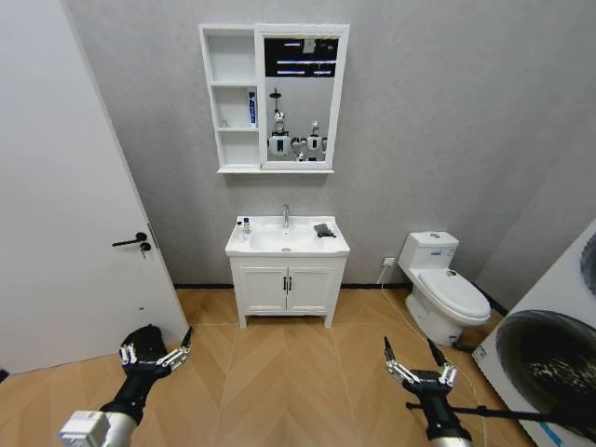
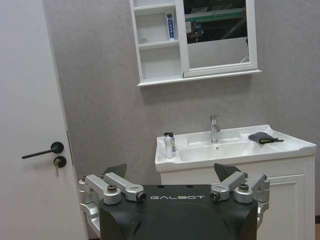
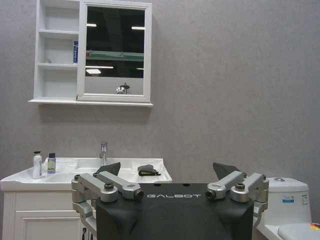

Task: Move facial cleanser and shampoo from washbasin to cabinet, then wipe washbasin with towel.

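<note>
Both my grippers — left gripper (image 1: 152,355) at 8 o'clock, right gripper (image 1: 421,371) at 5 — hang wide and empty. The two bottles (image 1: 243,225) stand on the washbasin (image 1: 307,246) at 12, towel (image 1: 324,229) opposite. I'd judge: drive in square, stop within reach.

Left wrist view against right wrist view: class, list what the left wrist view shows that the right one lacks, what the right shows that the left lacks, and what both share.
Left wrist view alone: a white door's black handle and the open left gripper.

Right wrist view alone: the toilet beside the vanity, and the open right gripper.

Both: the washbasin with its chrome tap, two small bottles at one end, the dark towel at the other, and the cabinet above, a blue item on its shelf.
</note>
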Controlling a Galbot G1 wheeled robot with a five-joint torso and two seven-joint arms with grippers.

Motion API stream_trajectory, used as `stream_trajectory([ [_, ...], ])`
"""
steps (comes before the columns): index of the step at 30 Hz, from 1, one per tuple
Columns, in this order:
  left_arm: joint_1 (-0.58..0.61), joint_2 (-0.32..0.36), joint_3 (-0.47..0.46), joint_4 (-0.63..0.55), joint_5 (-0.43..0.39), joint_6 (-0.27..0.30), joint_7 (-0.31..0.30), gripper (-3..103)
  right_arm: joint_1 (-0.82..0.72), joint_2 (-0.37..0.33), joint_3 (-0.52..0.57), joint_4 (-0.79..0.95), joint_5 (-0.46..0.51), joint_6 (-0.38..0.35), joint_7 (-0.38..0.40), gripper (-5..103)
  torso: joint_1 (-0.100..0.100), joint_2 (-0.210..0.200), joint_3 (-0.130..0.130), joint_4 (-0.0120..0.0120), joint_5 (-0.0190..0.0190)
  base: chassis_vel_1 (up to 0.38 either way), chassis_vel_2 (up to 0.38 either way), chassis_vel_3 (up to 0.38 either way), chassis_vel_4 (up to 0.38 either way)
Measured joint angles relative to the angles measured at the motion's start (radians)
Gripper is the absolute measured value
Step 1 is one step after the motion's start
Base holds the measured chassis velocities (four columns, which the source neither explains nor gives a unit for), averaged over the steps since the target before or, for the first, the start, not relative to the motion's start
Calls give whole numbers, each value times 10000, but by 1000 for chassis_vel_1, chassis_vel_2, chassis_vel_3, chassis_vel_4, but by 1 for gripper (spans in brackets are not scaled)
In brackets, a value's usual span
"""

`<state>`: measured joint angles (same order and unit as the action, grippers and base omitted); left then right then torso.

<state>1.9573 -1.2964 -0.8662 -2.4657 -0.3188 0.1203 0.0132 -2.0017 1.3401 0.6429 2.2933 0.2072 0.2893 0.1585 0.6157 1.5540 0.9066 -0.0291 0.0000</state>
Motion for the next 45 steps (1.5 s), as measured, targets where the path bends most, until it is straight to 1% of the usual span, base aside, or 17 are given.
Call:
stream_trajectory([
  [7,53,-346,161,-27,29,-66,-21,99,-28,18,12,152,-354,-32,-30,100,0,0,0,0,-2,0,0,0,0],
  [9,181,-292,218,-13,136,-84,-17,99,26,40,19,155,-376,-31,-31,100,0,0,0,1,-1,0,0,0,0],
  [11,318,0,171,169,341,-219,13,99,226,94,23,162,-368,-54,-21,100,0,0,0,1,0,0,0,0,0],
  [12,318,0,171,169,341,-219,13,99,226,94,23,162,-368,-54,-21,100,0,0,0,1,0,0,0,0,0],
  [13,293,47,135,250,339,-243,14,97,302,122,13,162,-361,-91,18,100,0,0,0,0,0,0,0,0,0],
  [15,192,-22,165,391,327,-302,-19,101,343,179,-39,119,-367,-104,41,100,0,0,0,1,-1,0,0,0,0],
  [19,160,-91,248,524,418,-391,-29,98,283,226,-127,71,-375,-23,10,100,0,0,0,-1,0,0,0,0,0],
  [26,121,-383,309,460,445,-396,-36,98,210,239,-258,57,-387,40,-29,100,-2,1,-1,0,-1,-37,42,33,-54],
  [30,58,-510,274,394,406,-396,-41,98,169,231,-344,55,-427,62,-49,100,0,0,1,4,1,-78,104,116,-104],
  [33,14,-558,276,381,387,-395,-46,98,155,261,-381,27,-432,82,-53,100,2,-2,2,0,-1,-120,101,119,-117],
  [38,51,-662,313,333,374,-395,-64,98,69,403,-504,11,-479,146,-58,100,0,-1,0,-1,1,-134,110,128,-119],
  [39,70,-639,519,359,585,-418,-64,98,9,396,-521,70,-522,176,-75,100,-2,0,0,0,-2,-163,175,211,-187],
  [42,100,-727,672,395,720,-480,-63,98,-15,400,-517,82,-531,184,-83,100,-2,0,0,3,3,-209,227,214,-198],
  [43,114,-820,816,445,873,-550,-59,98,-49,411,-516,89,-558,197,-91,100,1,-1,0,-2,-8,-234,237,249,-235],
  [44,114,-820,816,445,873,-550,-59,98,-49,411,-516,89,-558,197,-91,100,1,-1,0,-2,-8,-234,237,249,-235],
  [45,113,-892,924,461,954,-580,-57,98,-73,422,-521,93,-599,210,-96,100,0,0,0,0,4,-276,258,276,-270],
])
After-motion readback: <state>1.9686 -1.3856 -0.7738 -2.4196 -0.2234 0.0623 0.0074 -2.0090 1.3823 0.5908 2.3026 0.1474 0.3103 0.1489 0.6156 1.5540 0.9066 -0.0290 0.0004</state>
